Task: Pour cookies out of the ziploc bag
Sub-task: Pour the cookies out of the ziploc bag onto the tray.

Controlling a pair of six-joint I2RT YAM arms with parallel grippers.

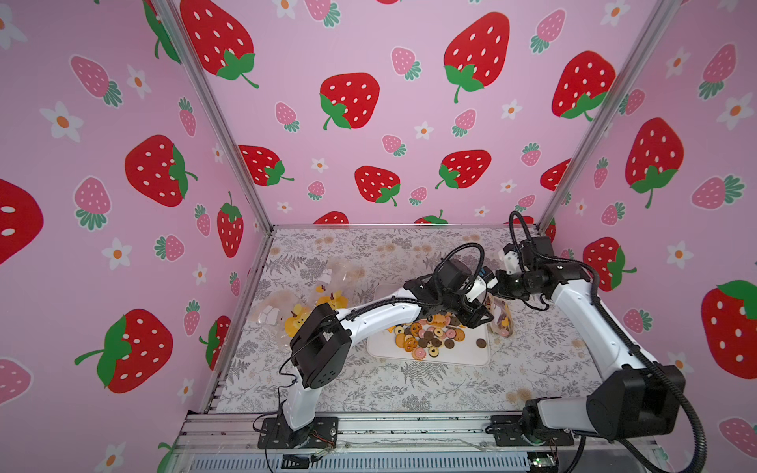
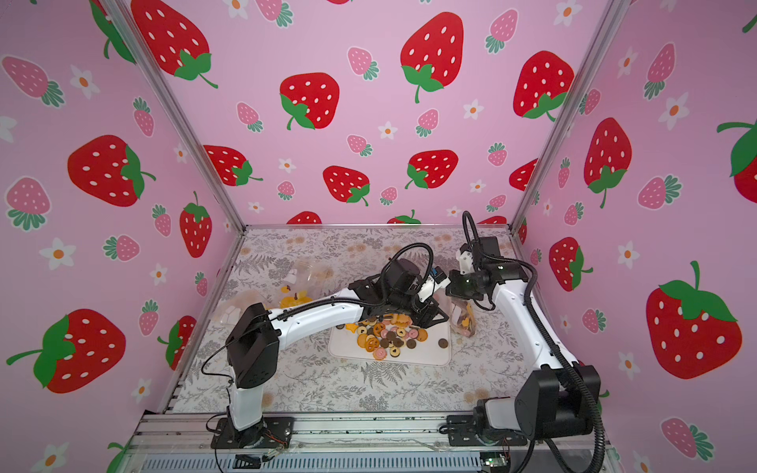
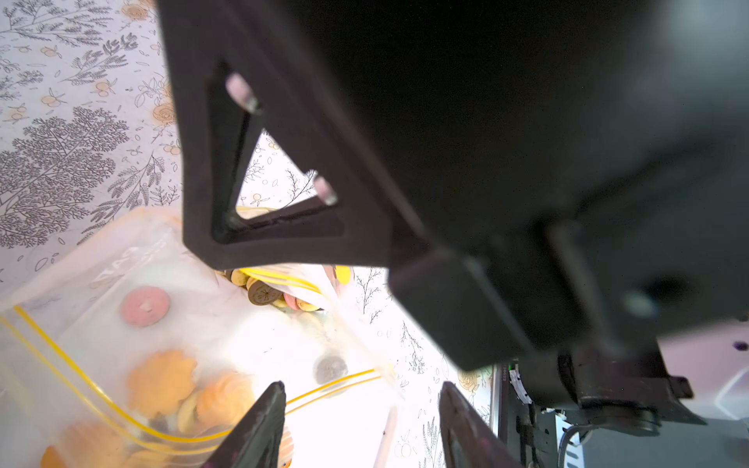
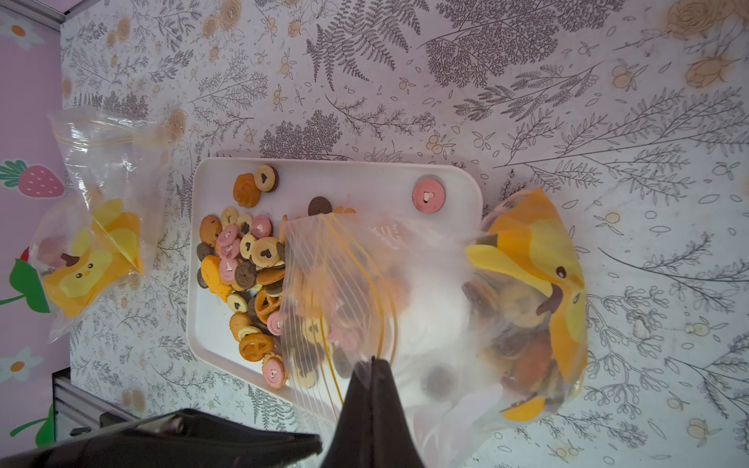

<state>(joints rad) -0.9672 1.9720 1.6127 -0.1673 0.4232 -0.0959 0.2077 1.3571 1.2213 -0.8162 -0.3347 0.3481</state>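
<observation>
R claw clenched on clear plastic ziploc bag at zip rim; L claw released. Bag prob. limp, slippery; coin-sized multicolour cookies brittle. Suggest gripping bottom corners.

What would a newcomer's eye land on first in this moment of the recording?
Strawberry-print walls loom on three sides. In the middle of the table, a heap of coloured cookies lies on a white tray. At its right edge the right claw pinches a ziploc bag with more cookies inside.
</observation>
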